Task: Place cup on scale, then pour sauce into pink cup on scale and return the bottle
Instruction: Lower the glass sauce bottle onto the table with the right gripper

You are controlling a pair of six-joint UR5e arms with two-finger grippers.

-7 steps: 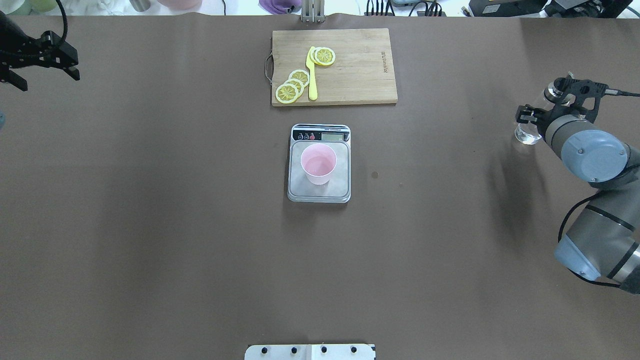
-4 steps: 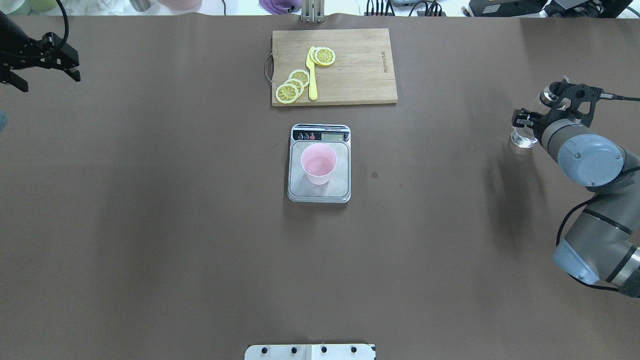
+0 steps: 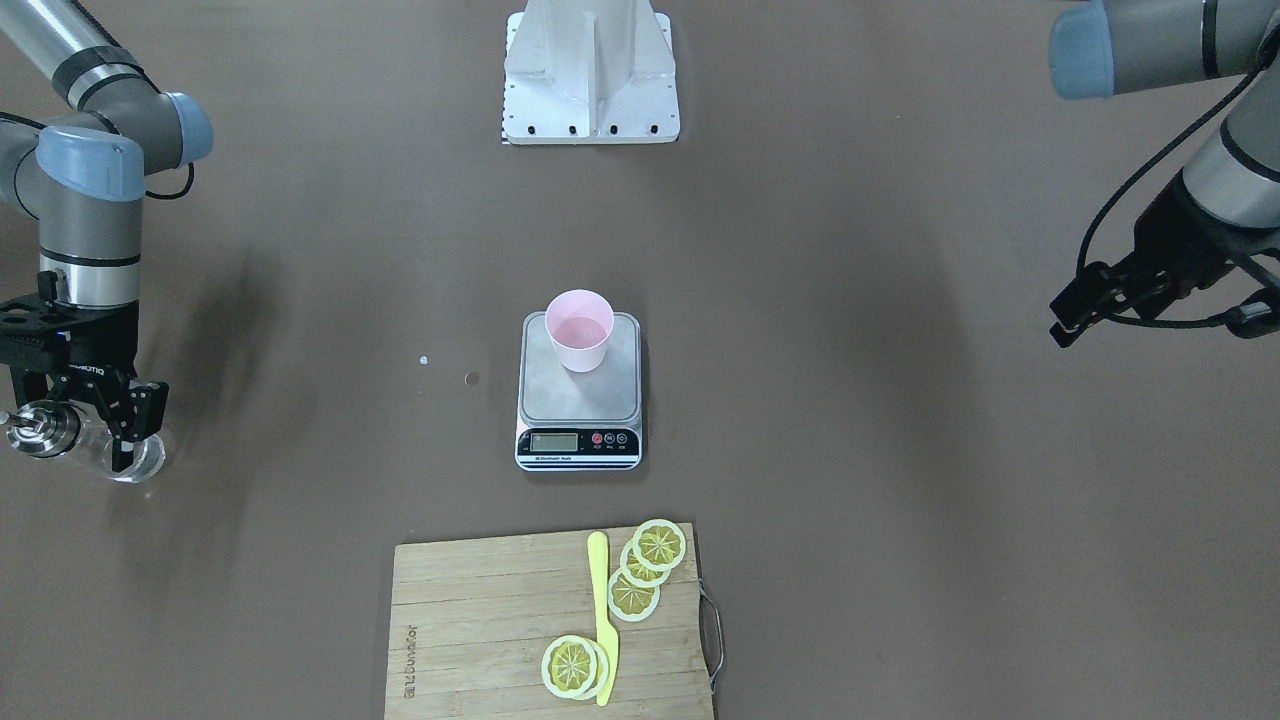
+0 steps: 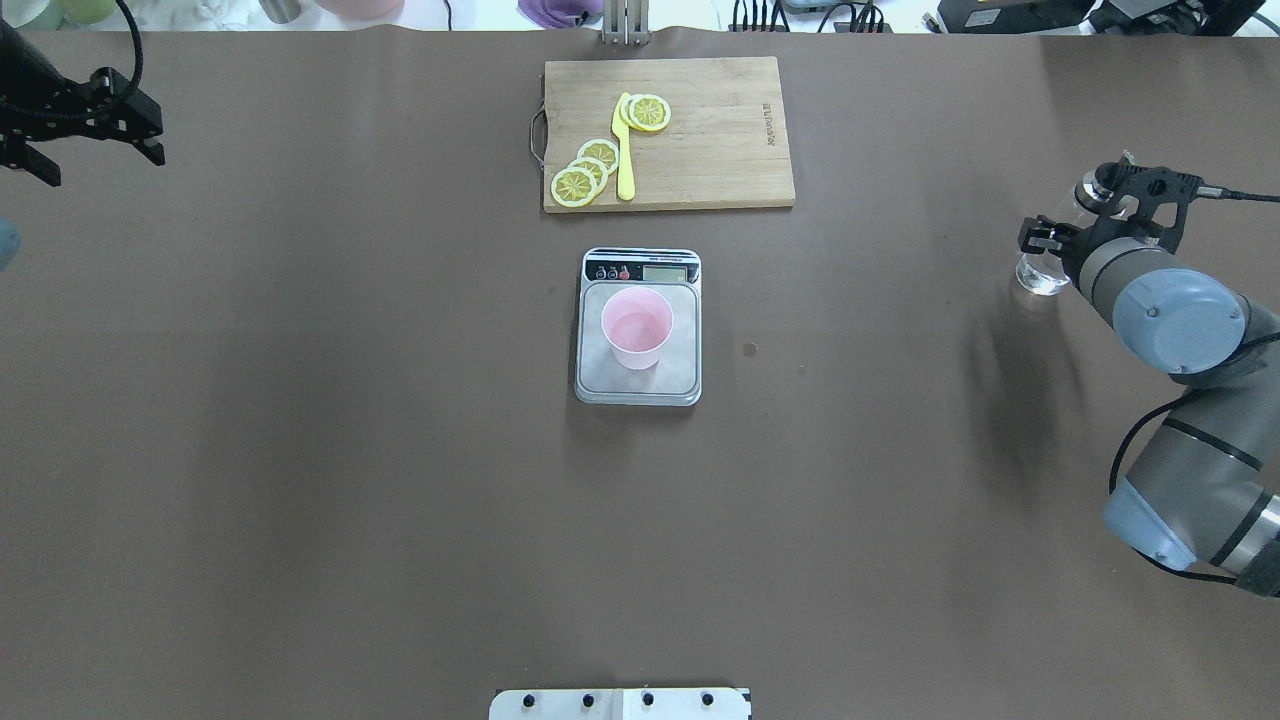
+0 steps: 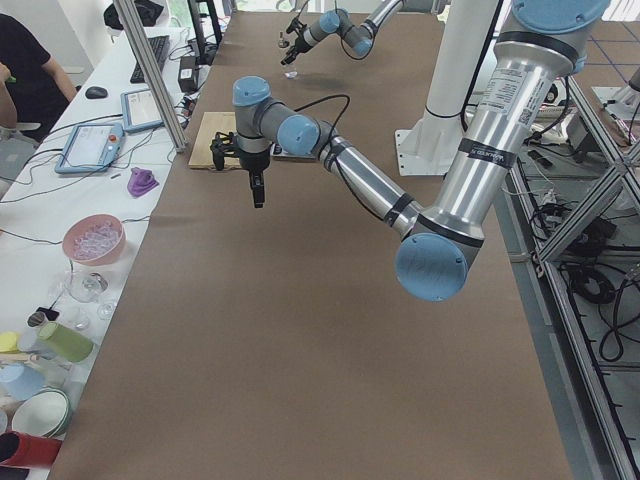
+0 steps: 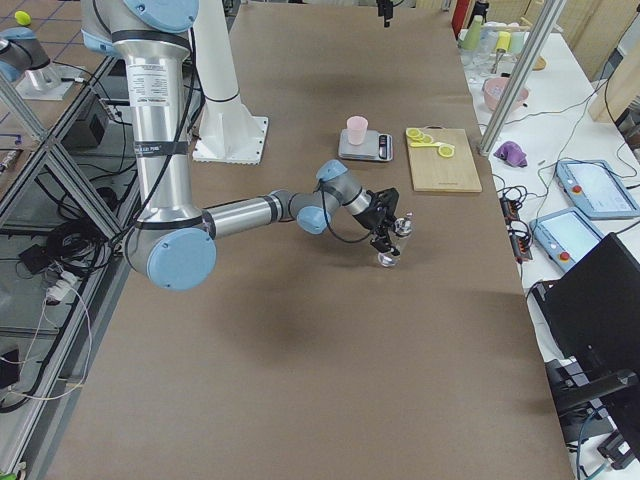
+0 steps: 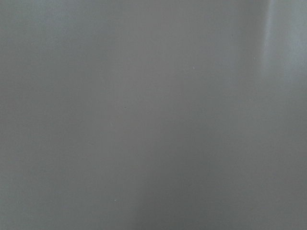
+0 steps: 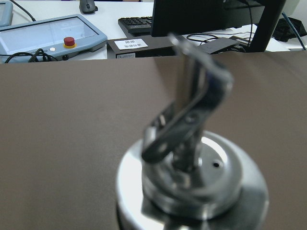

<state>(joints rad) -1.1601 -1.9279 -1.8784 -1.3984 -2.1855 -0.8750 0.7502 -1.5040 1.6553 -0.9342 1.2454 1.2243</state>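
Note:
The pale pink cup [image 4: 637,328] stands upright on the steel platform of the scale [image 4: 682,376] at mid-table; both also show in the front view, cup [image 3: 579,330] and scale [image 3: 600,405]. My right gripper [image 4: 1056,244] is shut on the clear glass bottle [image 4: 1040,272] at the table's far right, low over the brown surface. In the front view the gripper [image 3: 78,425] holds the bottle [image 3: 135,458]. Its silver spout cap [image 8: 192,172] fills the right wrist view. My left gripper [image 4: 100,165] is open and empty at the far left, high above the table.
A wooden cutting board [image 4: 710,140] with lemon slices [image 4: 580,175] and a yellow knife [image 4: 625,150] lies behind the scale. The robot's base plate [image 3: 590,70] sits at the near edge. A side bench with bowls and cups [image 5: 90,240] runs along the far side.
My right gripper has carried the bottle a little to the left. My left gripper has hardly moved. Cup and scale have not moved.

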